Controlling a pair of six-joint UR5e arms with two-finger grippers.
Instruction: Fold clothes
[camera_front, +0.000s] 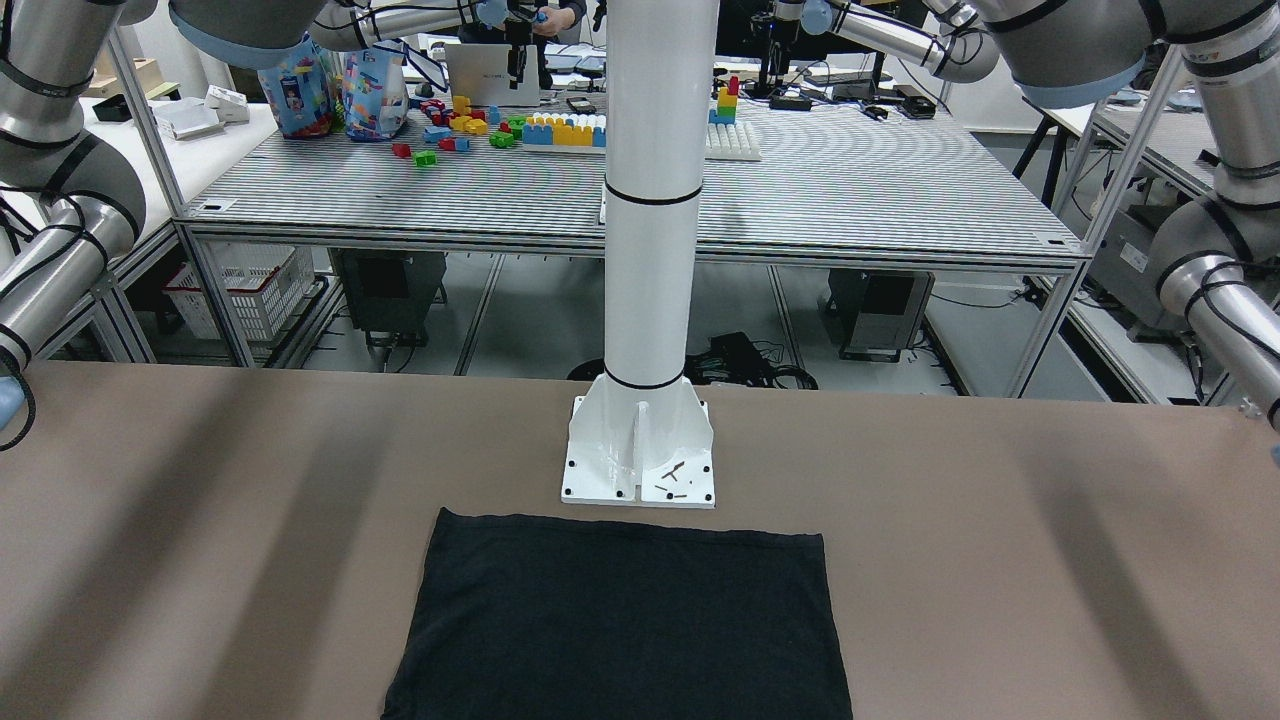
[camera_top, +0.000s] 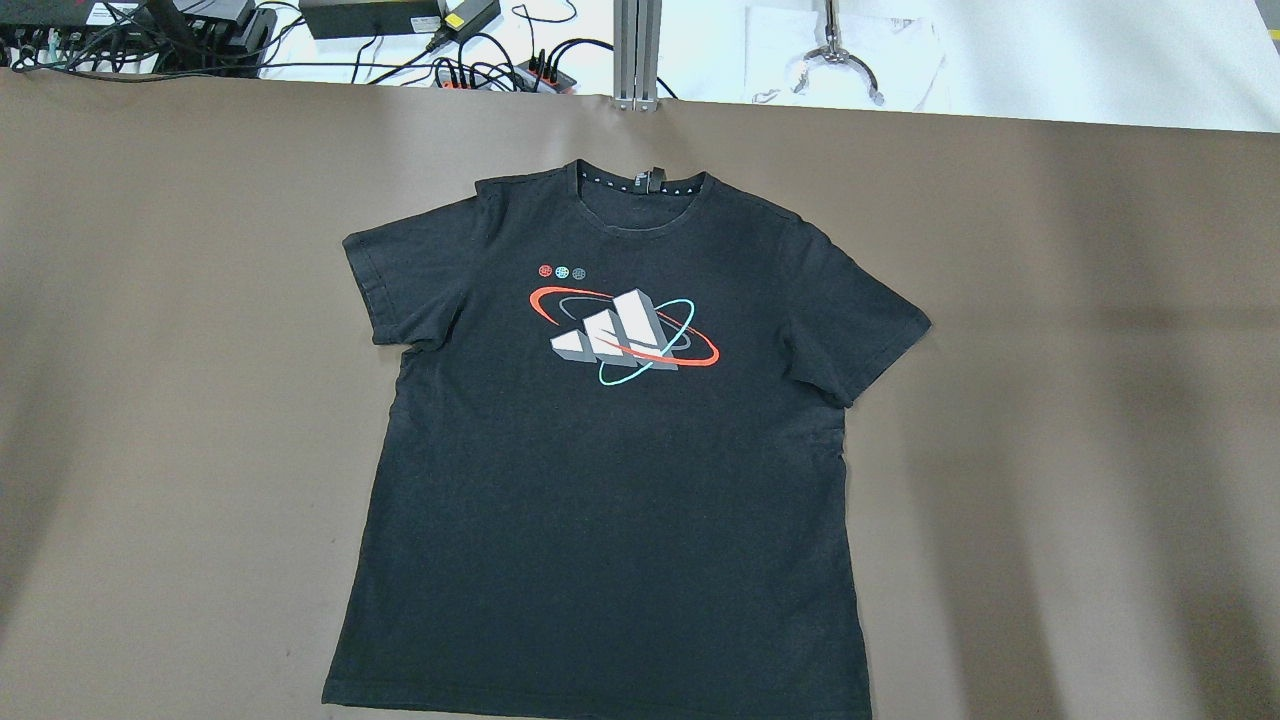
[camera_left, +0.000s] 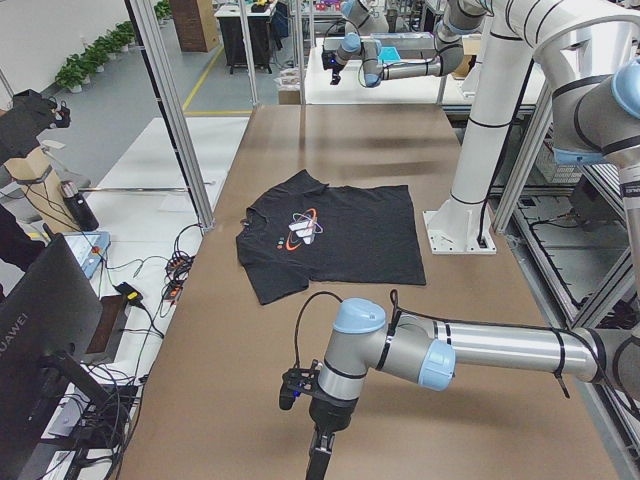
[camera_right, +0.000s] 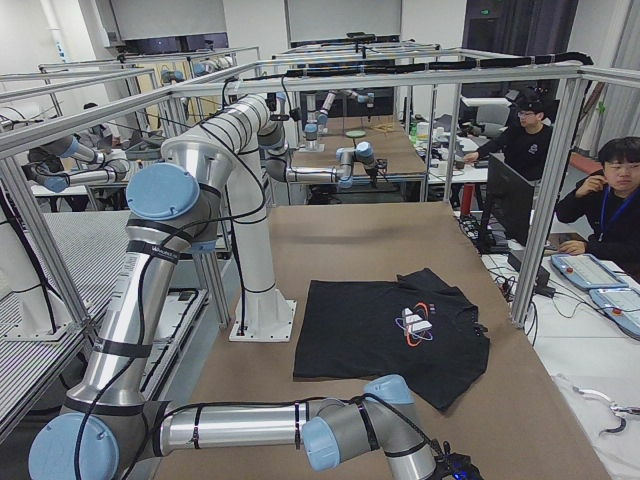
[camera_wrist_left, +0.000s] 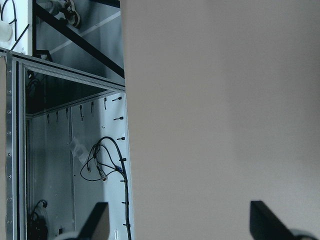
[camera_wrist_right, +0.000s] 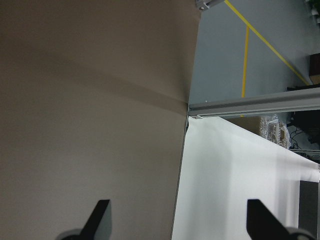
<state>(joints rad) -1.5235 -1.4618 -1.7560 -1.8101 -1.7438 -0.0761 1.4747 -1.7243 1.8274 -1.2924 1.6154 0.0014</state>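
Black fabric fills the middle of the overhead view: a short-sleeved T-shirt (camera_top: 610, 480) lies spread flat and face up on the brown table (camera_top: 1050, 400), both sleeves out to the sides, its collar (camera_top: 645, 185) toward the top of the frame and its lower edge cut off by the bottom of the frame. A printed logo (camera_top: 620, 330) of grey-white blocks ringed in red and teal sits on the chest. In the front-facing view the shirt's hem lies in the lower centre, just below the base plate (camera_front: 640, 450) of the white pillar (camera_front: 650, 250), near it but not touching. Neither arm is on the cloth. The left gripper (camera_wrist_left: 180, 222) hangs over bare table beside the table's edge (metal framing and cables show at the left of its wrist view), its fingers spread wide with nothing between them. The right gripper (camera_wrist_right: 180, 220) is likewise spread wide and empty, over bare table beside an edge, a white surface at the lower right of its view
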